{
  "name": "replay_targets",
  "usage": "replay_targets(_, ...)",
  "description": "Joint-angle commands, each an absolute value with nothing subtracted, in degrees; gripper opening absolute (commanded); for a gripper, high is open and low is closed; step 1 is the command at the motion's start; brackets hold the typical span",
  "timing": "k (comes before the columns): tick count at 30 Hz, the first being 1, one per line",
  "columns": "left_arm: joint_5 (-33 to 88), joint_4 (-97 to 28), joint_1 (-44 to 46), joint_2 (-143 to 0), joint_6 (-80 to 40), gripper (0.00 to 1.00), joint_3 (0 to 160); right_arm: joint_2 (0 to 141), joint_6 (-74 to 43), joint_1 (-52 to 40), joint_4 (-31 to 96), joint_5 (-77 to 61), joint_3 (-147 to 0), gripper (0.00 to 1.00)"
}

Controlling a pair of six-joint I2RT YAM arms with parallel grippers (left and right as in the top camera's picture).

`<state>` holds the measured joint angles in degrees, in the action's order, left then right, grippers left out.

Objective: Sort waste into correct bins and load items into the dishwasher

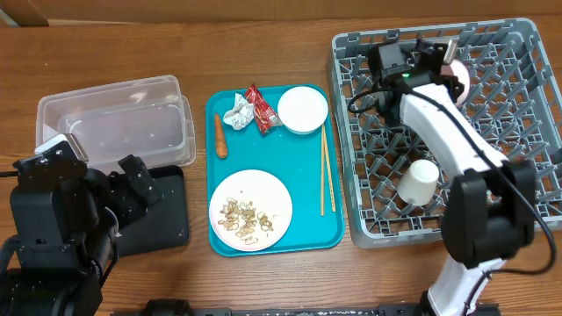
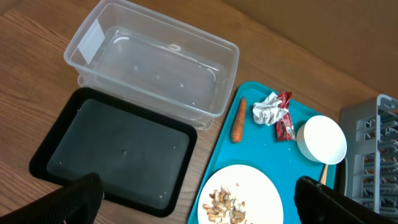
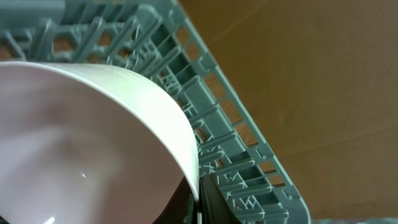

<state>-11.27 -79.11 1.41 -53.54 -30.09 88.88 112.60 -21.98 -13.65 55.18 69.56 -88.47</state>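
My right gripper [image 1: 450, 72] is shut on the rim of a white bowl [image 3: 74, 143] at the far side of the grey dish rack [image 1: 518, 132]; its fingers pinch the rim [image 3: 198, 199]. A small white cup [image 1: 420, 181] lies in the rack. On the teal tray [image 1: 307, 233] are the foil ball [image 1: 236, 111], red wrapper [image 1: 261, 108], carrot [image 1: 220, 135], a second white bowl [image 1: 303, 109], chopsticks [image 1: 327, 167] and a plate [image 1: 250, 210] with beige scraps [image 1: 243, 219]. My left gripper [image 2: 199, 202] is open above the black tray [image 2: 112, 149], near the clear tub [image 2: 152, 62].
The wooden table edge runs along the back. The teal tray lies between the bins at left and the rack at right. My left arm's wrist and gripper fill the front left corner.
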Motion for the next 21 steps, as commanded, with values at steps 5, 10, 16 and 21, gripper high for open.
replay_targets(5, -12.21, -79.09, 1.52, -53.6, -30.87, 1.0, 89.3, 115.44, -20.51, -15.0, 55.11, 74.22, -89.62, 0.04)
replay_targets(10, -12.21, -79.11, 1.52, -53.6, -30.87, 1.0, 89.3, 115.44, -18.04, -15.42, 52.97, 75.5, -89.65, 0.04)
replay_targets(16, -12.21, -79.11, 1.52, -53.6, -30.87, 1.0, 89.3, 115.44, -13.34, -16.19, 49.71, 77.34, -89.65, 0.04)
replay_targets(21, -12.21, -79.09, 1.52, -53.6, -30.87, 1.0, 89.3, 115.44, -13.23, -16.56, 49.3, 77.3, -89.62, 0.04)
